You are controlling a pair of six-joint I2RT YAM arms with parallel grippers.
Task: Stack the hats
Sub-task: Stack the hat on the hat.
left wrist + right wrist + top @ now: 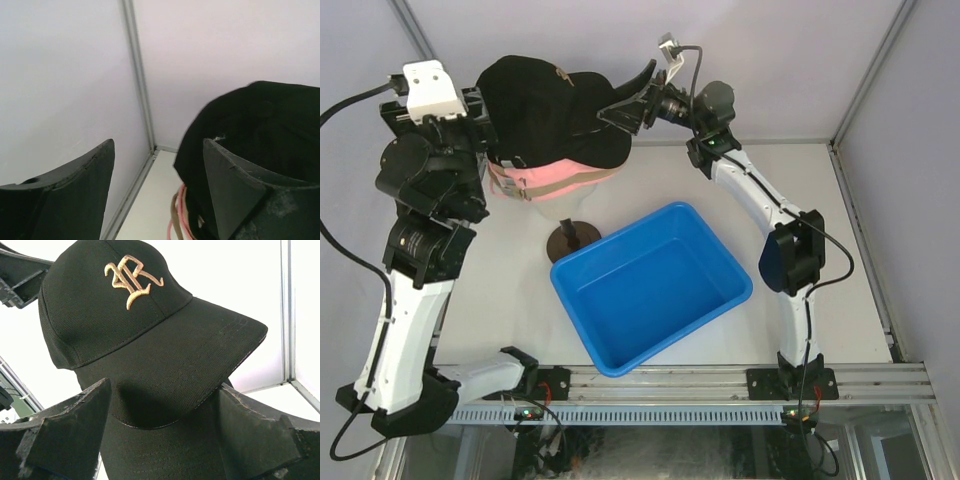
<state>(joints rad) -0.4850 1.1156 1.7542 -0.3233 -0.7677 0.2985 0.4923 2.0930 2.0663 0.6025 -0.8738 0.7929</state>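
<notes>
1. Stack location. The hats sit stacked on the mannequin head (567, 205), which stands on a dark round base (572, 240) at the rear left of the surface (840, 200). The top black cap (115, 315) carries a gold embroidered monogram on its crown. A second black cap (150, 455) lies directly beneath it. Under these, the pink cap (565, 175) and the edge of a tan cap (508, 185) show.

2. Right pincer (160, 390). The fingers are spread wide at the right of the stack. Both black brims project into the gap between them. Contact with the brims cannot be confirmed.

3. Left pincer (159, 145). It is released, with the wall, its corner post and the edge of the stack visible between the fingers. It stands at the rear left of the stack. One finger (240, 195) lies just beside the black crown, seen in front of it from the wrist.

4. Blue bin (615, 237). It rests on the surface just in front of the base.
</notes>
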